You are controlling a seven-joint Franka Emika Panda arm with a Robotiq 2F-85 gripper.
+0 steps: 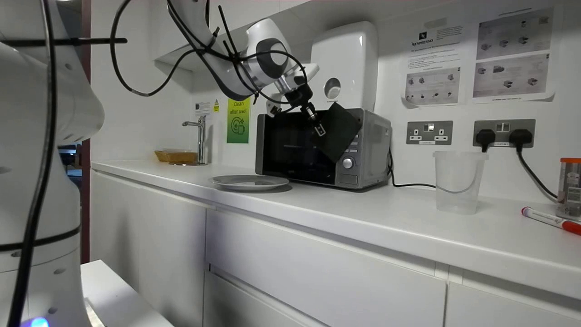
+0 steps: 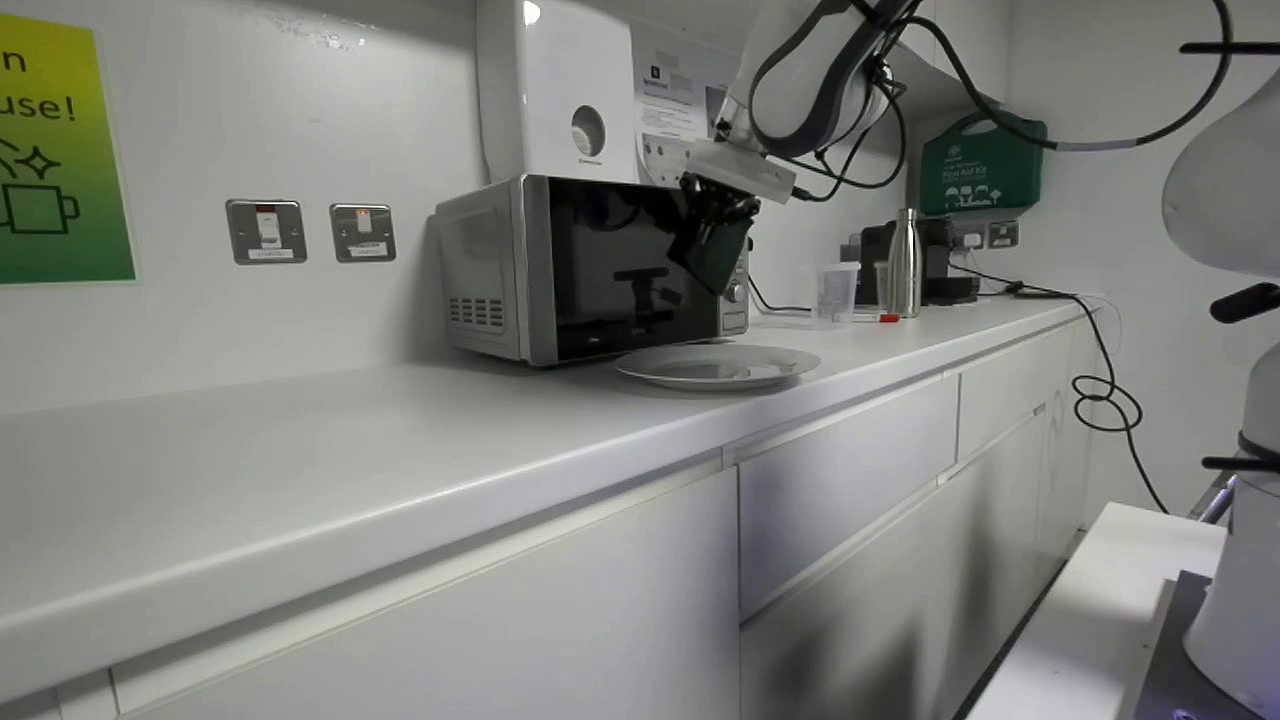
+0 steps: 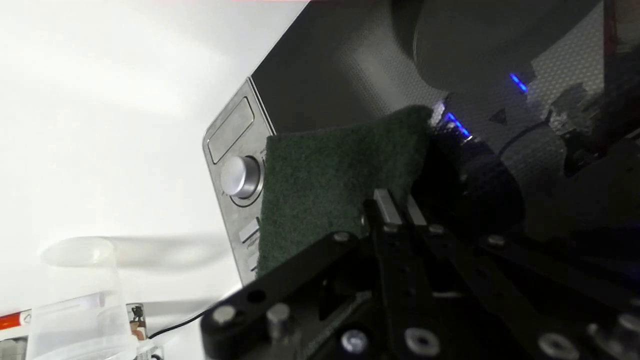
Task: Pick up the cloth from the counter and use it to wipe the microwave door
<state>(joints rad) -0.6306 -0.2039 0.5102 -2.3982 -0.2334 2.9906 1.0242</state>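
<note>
Holding the cloth [image 1: 339, 129] in an exterior view, pinched in the nearly closed claw [image 1: 320, 131], well above the counter [image 1: 363, 213]. Slanting with a corner downward in front of the right side of the microwave door [image 1: 286, 145], hiding some of the control strip [image 1: 356, 146] too. Ending just beside the knob [image 1: 348, 162]. Sharing the counter with a plate [image 1: 249, 182] in front of the door, a clear bucket [image 1: 458, 177] off to the right and a red-and-white marker [image 1: 549, 220] farther along.

Hanging from the claw in an exterior view, dark against the right part of the door, higher than the plate and well apart from a metal bottle [image 2: 905, 265] and a green first aid box [image 2: 980, 170] farther back. Impossible to judge from there whether touching the door.

Gripping the cloth near one edge in the wrist view, between fingers [image 3: 386, 206] set almost together. Looking dark green there, spread fairly flat, reaching over part of the control strip to just beside the knob.
</note>
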